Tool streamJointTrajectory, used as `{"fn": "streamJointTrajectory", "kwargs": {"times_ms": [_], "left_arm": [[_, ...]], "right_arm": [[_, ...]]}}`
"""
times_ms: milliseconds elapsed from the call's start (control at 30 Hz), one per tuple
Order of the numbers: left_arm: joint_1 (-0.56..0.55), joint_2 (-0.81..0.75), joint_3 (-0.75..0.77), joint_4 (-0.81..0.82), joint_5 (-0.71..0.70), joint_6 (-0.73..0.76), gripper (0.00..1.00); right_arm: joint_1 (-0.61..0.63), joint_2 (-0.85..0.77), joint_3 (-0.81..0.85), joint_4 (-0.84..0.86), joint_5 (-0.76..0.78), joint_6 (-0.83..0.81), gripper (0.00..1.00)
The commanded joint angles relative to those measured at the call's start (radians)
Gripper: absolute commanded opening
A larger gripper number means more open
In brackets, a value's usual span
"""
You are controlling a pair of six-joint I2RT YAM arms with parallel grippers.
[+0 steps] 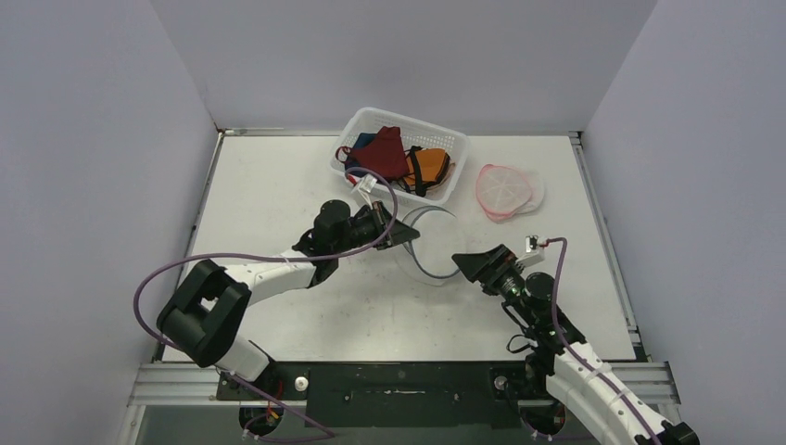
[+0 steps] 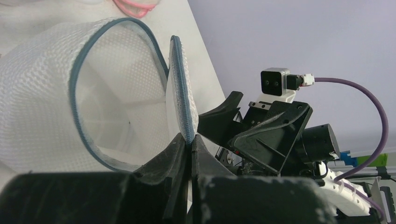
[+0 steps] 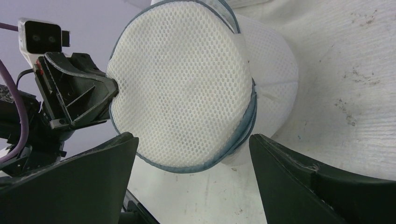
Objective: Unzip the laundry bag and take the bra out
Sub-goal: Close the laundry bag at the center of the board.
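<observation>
The white mesh laundry bag [image 1: 424, 248] with blue-grey zipper trim stands upright mid-table, unzipped, its round lid flap [image 2: 180, 84] swung open. My left gripper [image 2: 190, 140] is shut on the flap's zipper edge and holds it up; it also shows in the top view [image 1: 406, 232]. The bag's inside [image 2: 116, 107] looks empty. My right gripper [image 3: 191, 136] is open, its fingers either side of the flap [image 3: 182, 84] without touching it. A pink-edged white mesh bag [image 1: 505, 190] lies on the table outside the bag, to its far right.
A white basket [image 1: 357, 125] holding red, orange and dark garments stands at the back, just behind the left gripper. The table's right edge [image 1: 607, 241] runs beside the right arm. Purple cables loop from both wrists.
</observation>
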Motion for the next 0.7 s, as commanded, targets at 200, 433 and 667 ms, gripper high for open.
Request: {"fn": "streamJointTrajectory", "kwargs": {"times_ms": [200, 433, 667], "left_arm": [[0.029, 0.074, 0.057, 0.121, 0.081, 0.013, 0.0], [0.032, 0.077, 0.057, 0.132, 0.085, 0.012, 0.0], [0.032, 0.081, 0.046, 0.15, 0.082, -0.006, 0.0]], "right_arm": [[-0.055, 0.204, -0.036, 0.308, -0.056, 0.031, 0.91], [-0.09, 0.312, -0.061, 0.418, -0.076, 0.056, 0.91], [-0.1, 0.484, -0.074, 0.63, -0.098, 0.098, 0.88]]}}
